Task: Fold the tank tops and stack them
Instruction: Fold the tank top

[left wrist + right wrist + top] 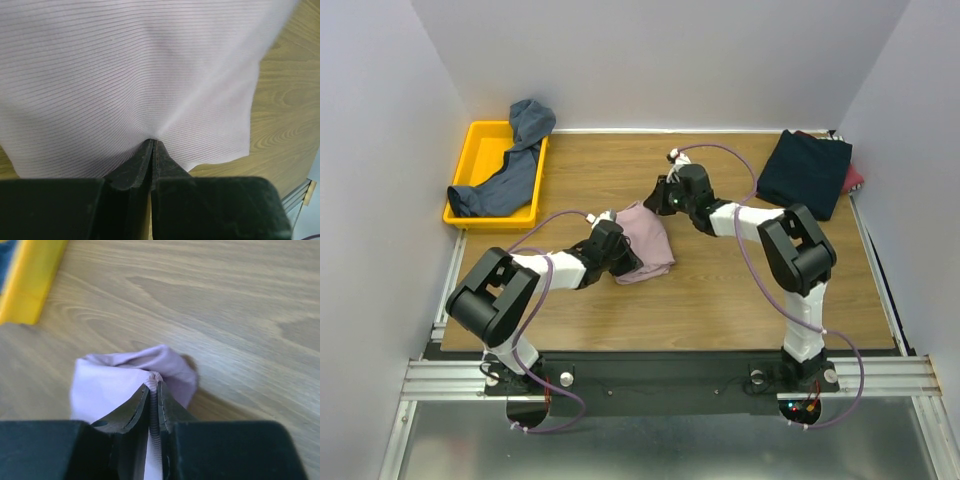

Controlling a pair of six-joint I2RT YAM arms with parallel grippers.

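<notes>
The dusty pink tank top (648, 243) lies bunched at the table's middle, held between both arms. My left gripper (624, 258) is shut on its near left edge; in the left wrist view the ribbed pink fabric (125, 75) fills the frame above the closed jaws (153, 142). My right gripper (660, 200) is shut on its far edge; in the right wrist view a fold of pink cloth (125, 375) is pinched between the fingers (154, 385). A slate blue-grey tank top (510, 165) hangs over the yellow tray. A folded dark navy top (804, 172) lies at the far right, red cloth (853, 178) under it.
The yellow plastic tray (470, 150) stands at the far left, its corner also in the right wrist view (30, 285). White walls close the table on three sides. Bare wood (720, 290) lies between the pink top and the near edge.
</notes>
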